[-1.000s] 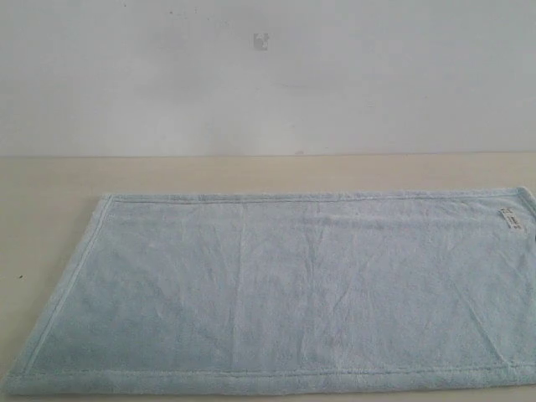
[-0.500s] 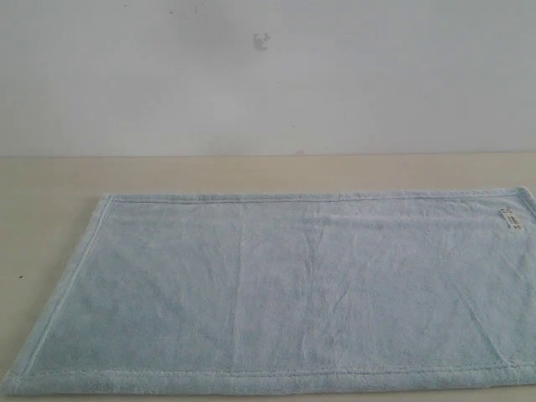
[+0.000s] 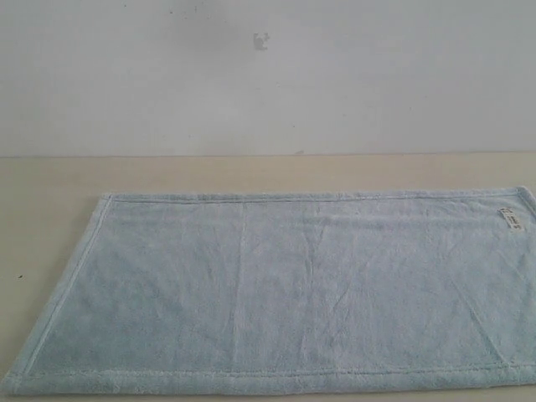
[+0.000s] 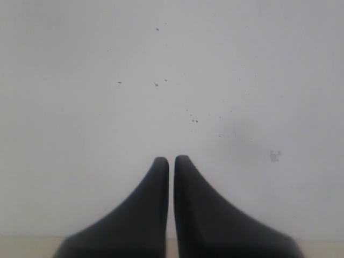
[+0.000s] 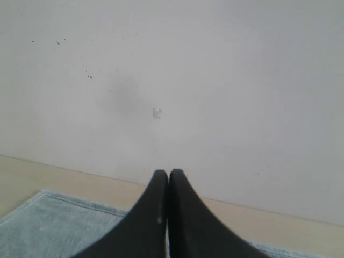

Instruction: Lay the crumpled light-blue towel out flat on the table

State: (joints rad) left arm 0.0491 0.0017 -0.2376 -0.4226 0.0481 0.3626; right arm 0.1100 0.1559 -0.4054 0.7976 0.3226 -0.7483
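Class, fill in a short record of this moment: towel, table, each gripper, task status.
towel: light blue, spread flat on table, faint creases only
care tag: white, near towel's far right corner
table: cream, carrying the towel
left gripper: shut, empty, facing the wall
right gripper: shut, empty
task status: looks done

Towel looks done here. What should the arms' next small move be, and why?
Probably just hold both arms clear and stop. The towel lies open and flat on the table, with only faint creases. The left gripper and right gripper are shut, empty, facing the wall.
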